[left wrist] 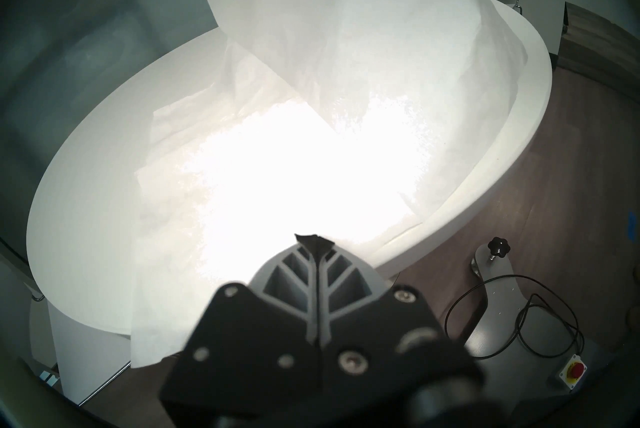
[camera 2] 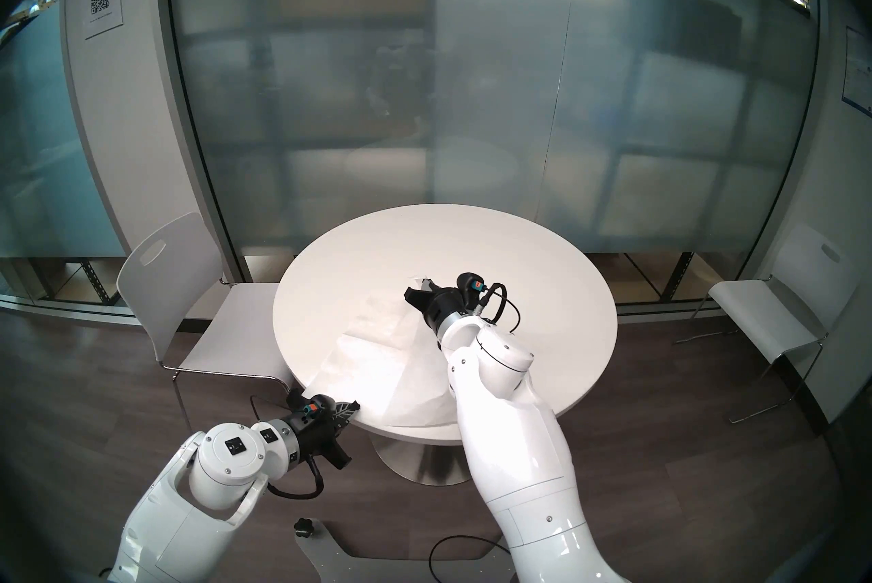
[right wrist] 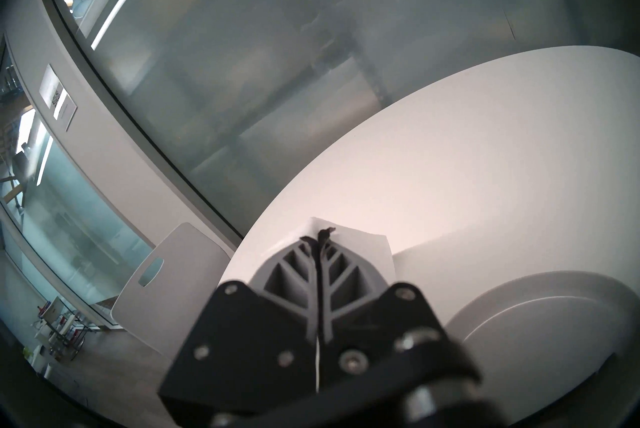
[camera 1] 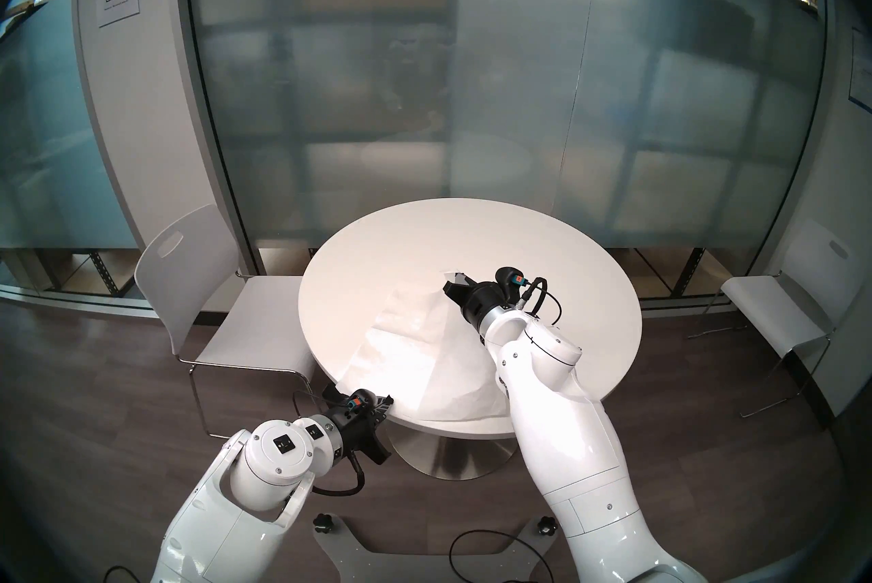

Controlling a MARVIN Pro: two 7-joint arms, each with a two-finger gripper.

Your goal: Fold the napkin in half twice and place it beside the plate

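Left gripper (camera 1: 388, 401) sits nearest the head camera, at the near-left rim of the round white table (camera 1: 387, 247). Its jaws are pressed together on the near edge of the napkin (camera 1: 415, 341), which is visible in the left wrist view as white sheet emerging directly from the closed fingertips.

Right gripper (camera 1: 454, 280) is positioned above the middle of the tabletop, pointing away from the robot. Its jaws are likewise clamped on the napkin; a white corner protrudes past the tips in the right wrist view.

Napkin status: the sheet spans from the near table edge, where it lies flat and slightly overhangs, up to the right gripper, where it is lifted clear of the surface. The raised portion forms a tall curved drape. The lower portion shows creases and strong glare.

Plate (right wrist: 554, 320) location: on the tabletop just beside and below the right gripper, seen only in the right wrist view.

White chair (camera 1: 198, 285) stands left of the table.
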